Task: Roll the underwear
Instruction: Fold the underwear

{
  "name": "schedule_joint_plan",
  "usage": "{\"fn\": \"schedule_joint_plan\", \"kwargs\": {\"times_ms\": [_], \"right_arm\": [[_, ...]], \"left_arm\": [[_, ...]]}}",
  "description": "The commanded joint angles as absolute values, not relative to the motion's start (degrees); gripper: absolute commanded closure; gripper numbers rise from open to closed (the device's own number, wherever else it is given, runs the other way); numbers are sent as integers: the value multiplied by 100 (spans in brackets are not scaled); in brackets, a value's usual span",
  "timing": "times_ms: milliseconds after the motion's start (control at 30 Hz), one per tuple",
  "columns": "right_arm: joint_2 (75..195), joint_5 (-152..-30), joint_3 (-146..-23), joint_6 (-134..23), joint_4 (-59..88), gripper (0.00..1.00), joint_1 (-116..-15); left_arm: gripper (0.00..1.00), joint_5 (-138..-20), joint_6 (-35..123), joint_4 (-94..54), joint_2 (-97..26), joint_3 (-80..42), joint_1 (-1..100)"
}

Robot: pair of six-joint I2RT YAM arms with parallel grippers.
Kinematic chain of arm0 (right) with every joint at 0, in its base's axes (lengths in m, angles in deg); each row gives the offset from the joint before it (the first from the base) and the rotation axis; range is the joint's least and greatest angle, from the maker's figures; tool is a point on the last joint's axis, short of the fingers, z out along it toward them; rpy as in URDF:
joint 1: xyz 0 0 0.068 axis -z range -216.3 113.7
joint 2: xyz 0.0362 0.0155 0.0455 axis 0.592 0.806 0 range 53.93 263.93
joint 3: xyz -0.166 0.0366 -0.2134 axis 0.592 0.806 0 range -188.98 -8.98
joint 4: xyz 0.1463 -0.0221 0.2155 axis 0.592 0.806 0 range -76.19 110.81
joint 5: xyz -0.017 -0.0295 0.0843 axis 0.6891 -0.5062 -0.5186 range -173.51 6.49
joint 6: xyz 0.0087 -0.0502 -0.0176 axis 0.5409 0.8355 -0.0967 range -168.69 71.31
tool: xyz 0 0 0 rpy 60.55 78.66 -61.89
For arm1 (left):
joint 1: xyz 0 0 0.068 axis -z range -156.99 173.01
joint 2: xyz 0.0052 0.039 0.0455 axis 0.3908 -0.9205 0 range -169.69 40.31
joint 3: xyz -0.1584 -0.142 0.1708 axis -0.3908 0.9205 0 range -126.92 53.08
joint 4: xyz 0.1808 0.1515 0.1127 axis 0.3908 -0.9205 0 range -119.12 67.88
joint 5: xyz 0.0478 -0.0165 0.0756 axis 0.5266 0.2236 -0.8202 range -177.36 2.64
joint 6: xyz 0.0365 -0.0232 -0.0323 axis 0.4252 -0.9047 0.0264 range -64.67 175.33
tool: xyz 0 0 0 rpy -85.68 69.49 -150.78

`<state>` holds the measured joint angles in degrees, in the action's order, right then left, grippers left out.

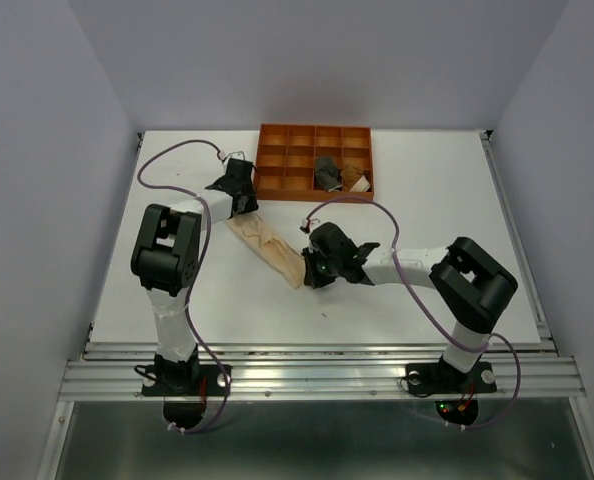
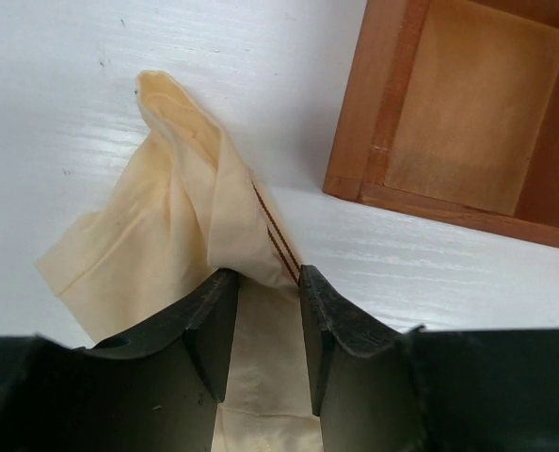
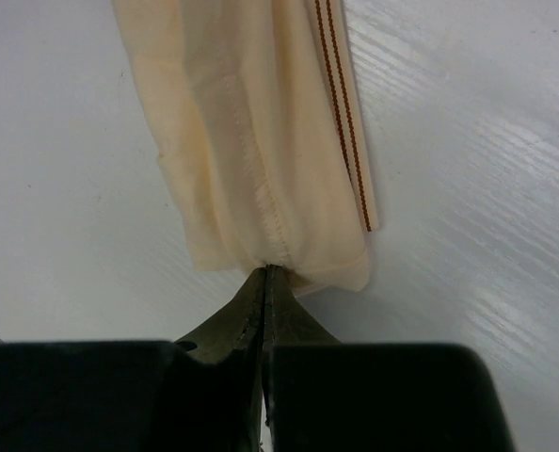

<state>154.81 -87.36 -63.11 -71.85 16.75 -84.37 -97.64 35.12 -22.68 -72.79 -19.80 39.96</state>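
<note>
Right wrist view: the right tool (image 3: 268, 273) is clenched on the near hem of the peach underwear (image 3: 251, 141), pinching just a thin edge. Across from it, the left tool (image 2: 268, 278) is part open around the far end, bunched between its fingers beside the corner of the tray (image 2: 355, 141). Held at the near end, the cloth lies stretched in a long strip on the desk (image 1: 427, 200), I'd guess to flatten it so it rolls evenly. The dark pair (image 1: 327, 172) and brown pair (image 1: 354, 177) sit in tray compartments, well apart from it.
</note>
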Motion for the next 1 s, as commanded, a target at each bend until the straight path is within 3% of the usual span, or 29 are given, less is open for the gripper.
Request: {"fn": "schedule_joint_plan", "kwargs": {"times_ms": [0,67,200,433,667,767,833,867,967], "right_arm": [[15711,-8087,-6435,-7189,1979,99,-8455],[15711,-8069,-6444,-7189,1979,99,-8455],[15518,-8253,-6470,-7093,1988,85,-8455],[14912,-9553,-7066,-6479,1909,42,-8455],[14894,-9232,-7665,-6328,1839,36,-8455],[14946,-8477,-7964,-6468,1725,39,-8377],[15051,-8028,-8174,-6600,1610,54,-8306],[15182,-7686,-8236,-6618,1497,69,-8245],[15603,-7420,-8561,-6530,1452,78,-8130]], "left_arm": [[57,-9773,3476,-2476,-7386,-2302,3900],[57,-9782,3476,-2634,-7535,-2399,3891],[58,-9659,3467,-2705,-7606,-2462,3891],[59,-9124,3792,-2345,-7343,-2251,3944],[59,-9087,3907,-2248,-7228,-2075,3997],[59,-9122,3924,-2107,-7176,-2013,3988],[59,-9123,3942,-2072,-7141,-1969,3988],[59,-9096,3968,-2054,-7132,-1969,3997],[59,-9043,4012,-2002,-7114,-1943,3997]]}}
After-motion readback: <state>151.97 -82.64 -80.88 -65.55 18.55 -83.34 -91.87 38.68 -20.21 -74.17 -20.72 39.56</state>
